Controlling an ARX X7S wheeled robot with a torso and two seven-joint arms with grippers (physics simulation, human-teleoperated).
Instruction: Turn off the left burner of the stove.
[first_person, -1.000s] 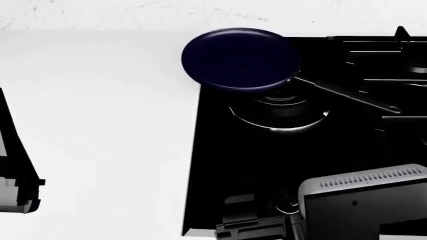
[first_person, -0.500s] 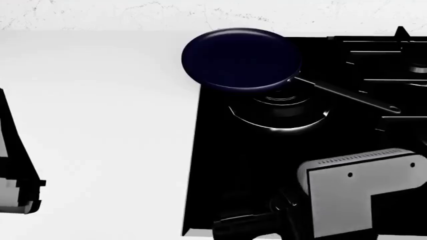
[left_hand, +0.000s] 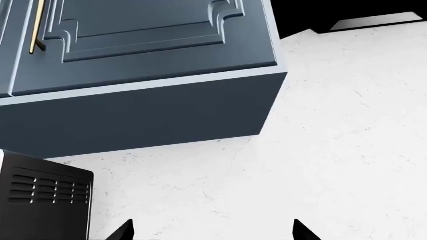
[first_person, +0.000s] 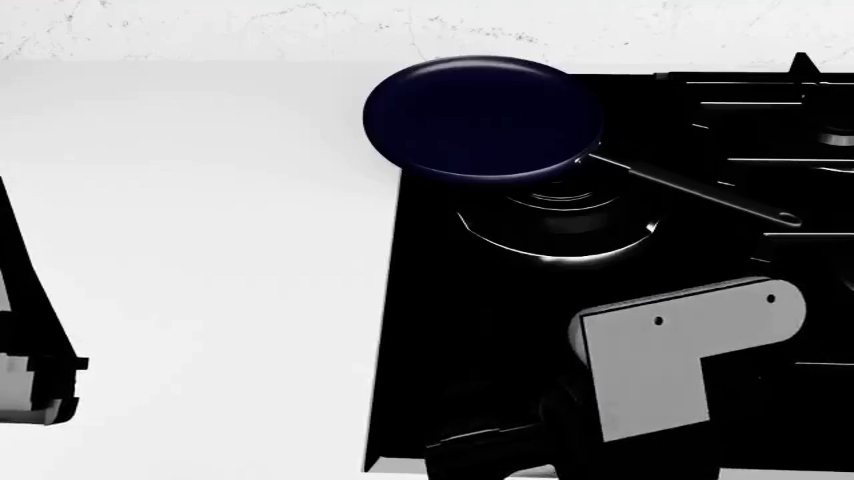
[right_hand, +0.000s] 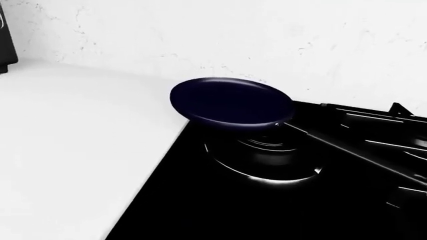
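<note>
The left burner (first_person: 558, 222) sits at the stove's (first_person: 454, 330) left end, partly under a dark blue pan (first_person: 481, 115). We see no flame, and the knobs are too dark to read. Our right claw (first_person: 501, 440) reaches the stove's near edge; we cannot tell its grip. Our left claw (left_hand: 212, 231), tips apart, idles over the white bench (first_person: 200, 250). We judge the knob turn unfinished.

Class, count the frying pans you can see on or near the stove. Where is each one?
1. A dark blue frying pan sits tilted on the left burner at the stove's far-left corner, overhanging the counter.
</note>
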